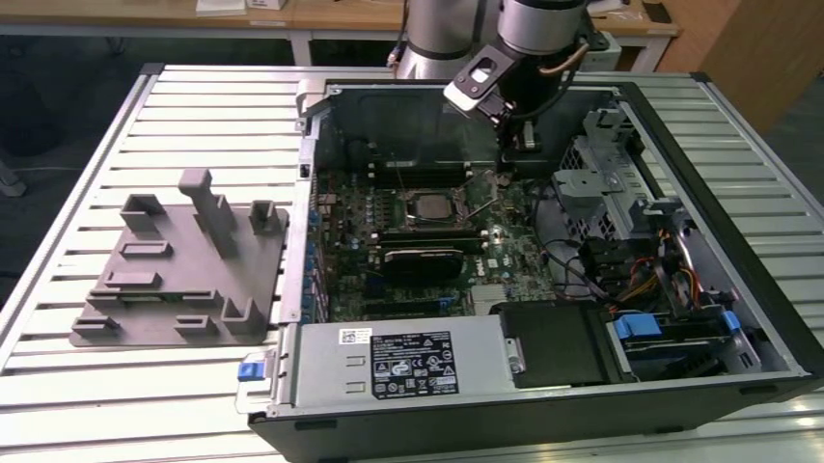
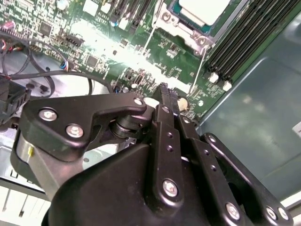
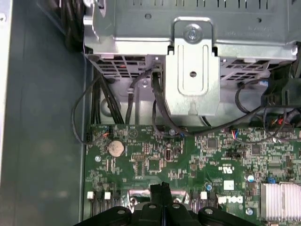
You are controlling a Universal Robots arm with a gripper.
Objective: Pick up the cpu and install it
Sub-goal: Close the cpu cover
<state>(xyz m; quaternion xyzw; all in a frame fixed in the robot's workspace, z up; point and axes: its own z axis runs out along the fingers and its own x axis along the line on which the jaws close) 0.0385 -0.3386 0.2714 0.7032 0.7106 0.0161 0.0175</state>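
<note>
Pincer (image 1: pixel 505 170): exterior view, it hangs from the arm inside the open computer case (image 1: pixel 515 429), low over the motherboard (image 1: pixel 515 253), near that board's edge on the exterior view's right. Cpu (image 1: pixel 425 204) lies in the socket (image 1: pixel 425 191) at mid-motherboard, apart from the pincer. Grey fixture (image 1: pixel 180 275) stands on the slatted counter (image 1: pixel 77 145), off the motherboard and outside the case, to the exterior view's left.

Second wrist view: pincer (image 2: pixel 167 94) fingers pressed together, nothing between them, tips just above the motherboard (image 2: pixel 155 66). Cpu (image 2: pixel 202 9), silvery-white top, sits within the metal-framed socket (image 2: pixel 188 36) on the motherboard, clear of the tips. Memory slots (image 2: pixel 244 42) run beside the socket.

First wrist view: pincer (image 3: pixel 162 187) tips meet over the green motherboard (image 3: pixel 188 160). A round coin cell (image 3: pixel 116 148) sits on the motherboard. Beyond the motherboard's edge, a metal bracket (image 3: pixel 193 70) with black cables (image 3: pixel 156 99) trailing down to the board.
</note>
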